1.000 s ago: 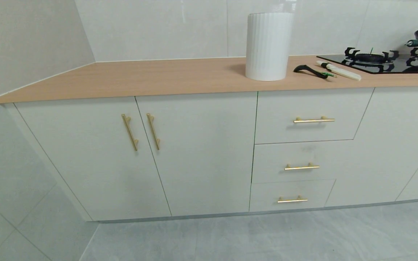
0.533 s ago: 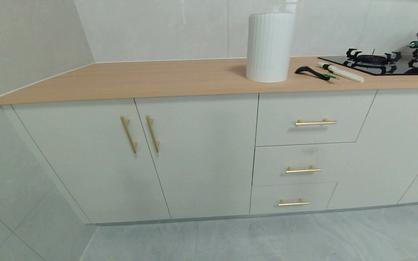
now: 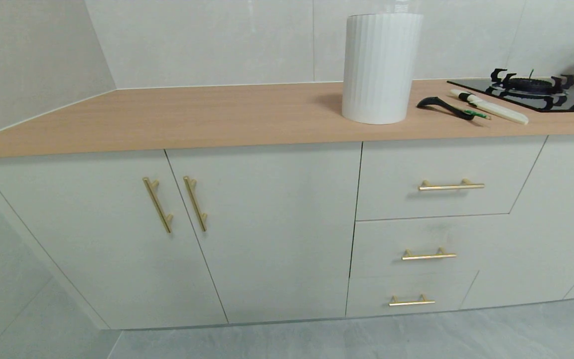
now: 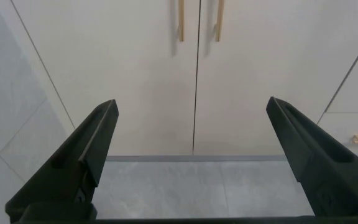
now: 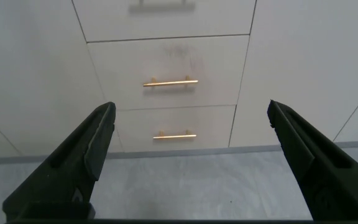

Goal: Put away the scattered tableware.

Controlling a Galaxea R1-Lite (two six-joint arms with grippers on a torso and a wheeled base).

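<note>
The camera has closed on the countertop (image 3: 192,114), probably approaching the black ladle (image 3: 445,107) and cream utensil (image 3: 496,110) by its front edge. Left gripper (image 4: 191,115) and right gripper (image 5: 191,115) gape empty.

A wooden worktop (image 3: 192,117) runs from left to right along the tiled wall, its left end slanting away into the corner. Right of the middle a tall white ribbed container (image 3: 379,67) stands upright on it. Just right of the container lies a curved black utensil (image 3: 444,106), and just beside that a long cream-white utensil (image 3: 499,110), set at a slant. Between the two lies a thin green-tipped piece (image 3: 477,114); whether it belongs to either utensil cannot be told. At the far right a black glass hob (image 3: 553,102) with a burner grate (image 3: 528,82) is set into the worktop.
</note>
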